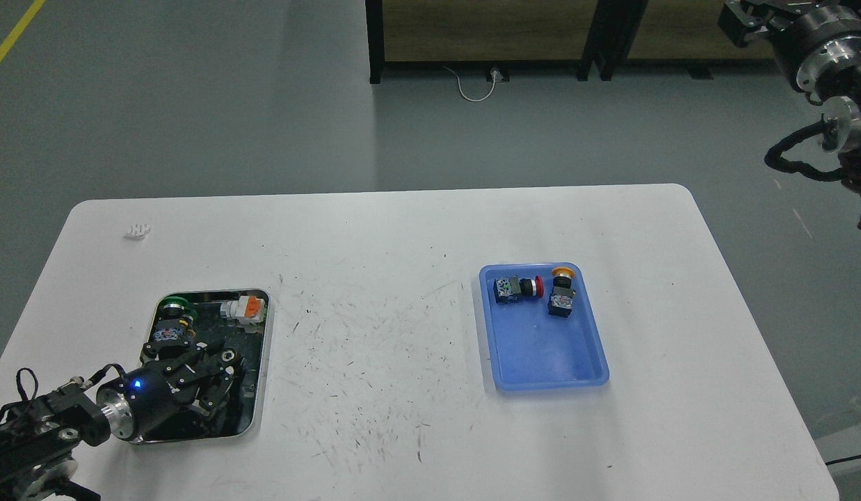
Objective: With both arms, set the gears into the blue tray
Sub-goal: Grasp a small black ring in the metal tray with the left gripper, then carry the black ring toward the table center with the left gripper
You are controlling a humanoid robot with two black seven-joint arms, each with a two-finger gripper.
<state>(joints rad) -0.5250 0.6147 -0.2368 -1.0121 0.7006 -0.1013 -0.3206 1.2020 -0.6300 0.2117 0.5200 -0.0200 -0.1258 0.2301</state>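
White worktop (403, 229), left gripper (211, 379) low inside steel tray (262, 362) at 8 o'clock, fingers' state unclear against dark clutter, one green-capped switch (227, 355) just by them, blue tray (542, 362) at 3 o'clock holding two switches (517, 288), right arm (830, 76) raised at 1 o'clock, its fingers out of view.

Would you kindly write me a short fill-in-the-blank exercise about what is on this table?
1. The blue tray holds ____ push-button switches.
2. The left gripper reaches into the ____ tray.
3. The switch lying next to the yellow-capped switch has a ____ cap.
4. The steel tray stands on the ____ side of the table.

Missing words: two; steel; red; left
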